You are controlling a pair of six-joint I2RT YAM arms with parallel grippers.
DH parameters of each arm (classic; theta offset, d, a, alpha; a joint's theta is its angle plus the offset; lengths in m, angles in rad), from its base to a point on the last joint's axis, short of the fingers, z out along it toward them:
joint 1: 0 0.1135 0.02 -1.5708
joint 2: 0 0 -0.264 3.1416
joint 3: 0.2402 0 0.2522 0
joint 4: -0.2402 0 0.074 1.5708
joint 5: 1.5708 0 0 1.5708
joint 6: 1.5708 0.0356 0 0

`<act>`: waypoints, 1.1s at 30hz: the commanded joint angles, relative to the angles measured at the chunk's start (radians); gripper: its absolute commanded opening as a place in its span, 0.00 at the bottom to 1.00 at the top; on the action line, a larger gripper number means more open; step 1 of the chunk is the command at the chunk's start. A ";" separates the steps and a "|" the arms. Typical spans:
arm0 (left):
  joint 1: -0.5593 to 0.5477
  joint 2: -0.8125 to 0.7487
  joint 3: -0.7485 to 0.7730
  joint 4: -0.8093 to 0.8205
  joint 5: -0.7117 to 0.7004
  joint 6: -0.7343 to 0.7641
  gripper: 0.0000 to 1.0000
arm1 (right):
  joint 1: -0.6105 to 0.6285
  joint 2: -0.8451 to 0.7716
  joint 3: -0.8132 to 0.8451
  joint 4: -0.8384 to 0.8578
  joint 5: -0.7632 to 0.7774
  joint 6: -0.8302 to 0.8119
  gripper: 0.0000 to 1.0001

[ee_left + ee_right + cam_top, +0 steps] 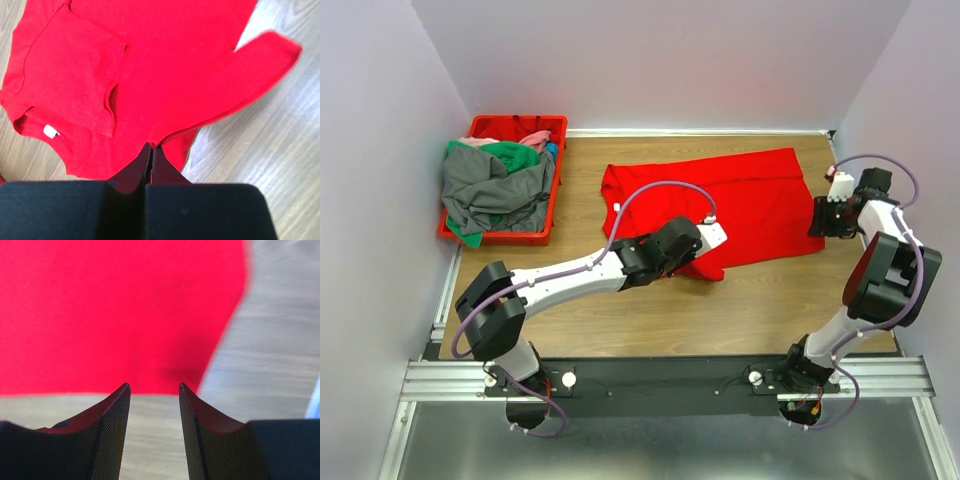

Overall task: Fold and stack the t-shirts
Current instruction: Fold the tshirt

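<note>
A bright red t-shirt (750, 195) lies spread on the wooden table, its white neck label (50, 131) showing in the left wrist view. My left gripper (705, 255) is at the shirt's near edge, shut on a fold of red cloth (165, 135); a sleeve (260, 65) hangs out past it, blurred. My right gripper (817, 224) is open and empty over bare wood just off the shirt's right edge; in the right wrist view it (153, 387) faces the shirt's hem corner (215, 365). Grey (485, 190), green (510, 155) and pink (528, 138) t-shirts are piled in the crate.
A rigid red plastic crate (515, 122) stands at the table's back left against the wall. White walls close in the left, back and right sides. A metal rail (670, 378) with both arm bases runs along the near edge.
</note>
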 commanded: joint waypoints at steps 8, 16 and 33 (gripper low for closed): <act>0.001 -0.058 -0.044 0.029 0.085 0.011 0.00 | -0.043 0.163 0.156 -0.041 0.141 0.091 0.50; 0.001 -0.085 -0.061 0.037 0.092 0.017 0.00 | -0.050 0.208 0.163 -0.047 0.118 0.141 0.50; 0.004 -0.085 -0.068 0.038 0.074 0.017 0.00 | -0.008 0.214 0.220 -0.102 -0.073 0.112 0.03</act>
